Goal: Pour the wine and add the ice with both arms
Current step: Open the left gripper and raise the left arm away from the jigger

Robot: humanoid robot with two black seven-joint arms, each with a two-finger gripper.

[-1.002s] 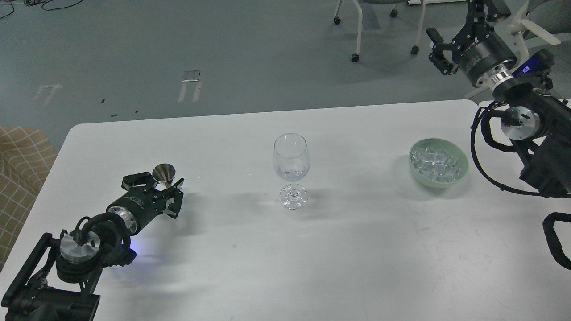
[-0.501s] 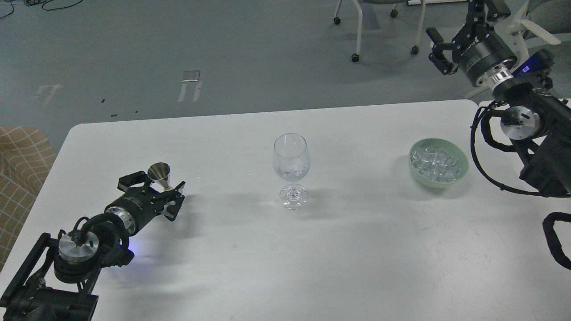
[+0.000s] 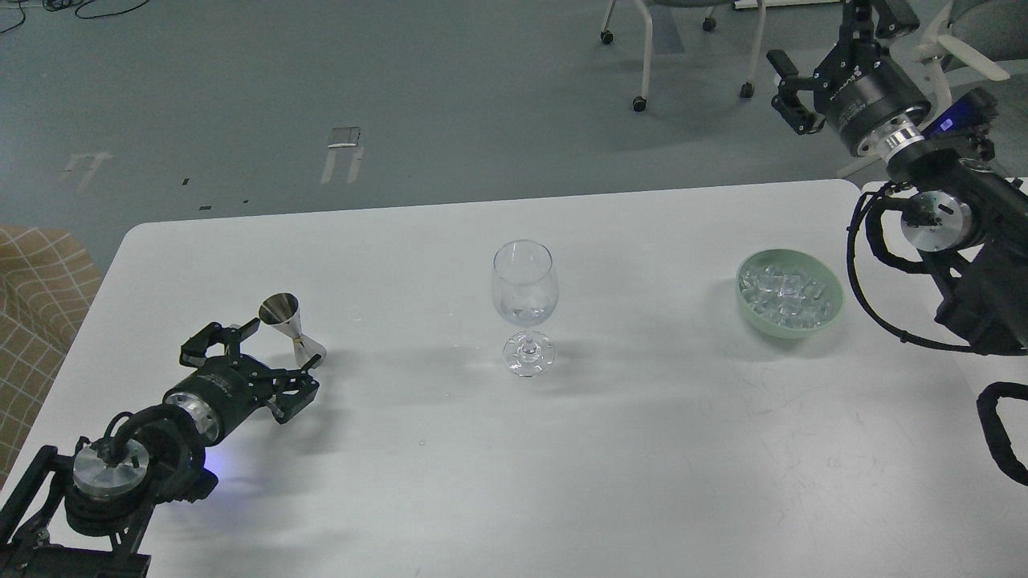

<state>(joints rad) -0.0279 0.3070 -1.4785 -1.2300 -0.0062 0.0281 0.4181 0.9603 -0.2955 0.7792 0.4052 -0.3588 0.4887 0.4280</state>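
Left gripper (image 3: 255, 371) low at near left, jaws spread beside the steel jigger (image 3: 287, 323).
Mid-surface (image 3: 642, 449), the wine (image 3: 524, 311) glass sits empty; ice (image 3: 785, 295) fills the green bowl (image 3: 831, 315), right; right gripper (image 3: 835, 56) high, far right, jaws spread, empty.

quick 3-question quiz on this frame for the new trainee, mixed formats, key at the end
1. True or false: the metal jigger stands on the table, free of the left gripper.
2. The ice lies in: A) the wine glass B) the green bowl C) the jigger.
3. Fill in: the right gripper is held ___ the table, jaws open.

Key
1. True; its open jaws sit just short of it.
2. B, the green bowl, right of the wine glass.
3. above
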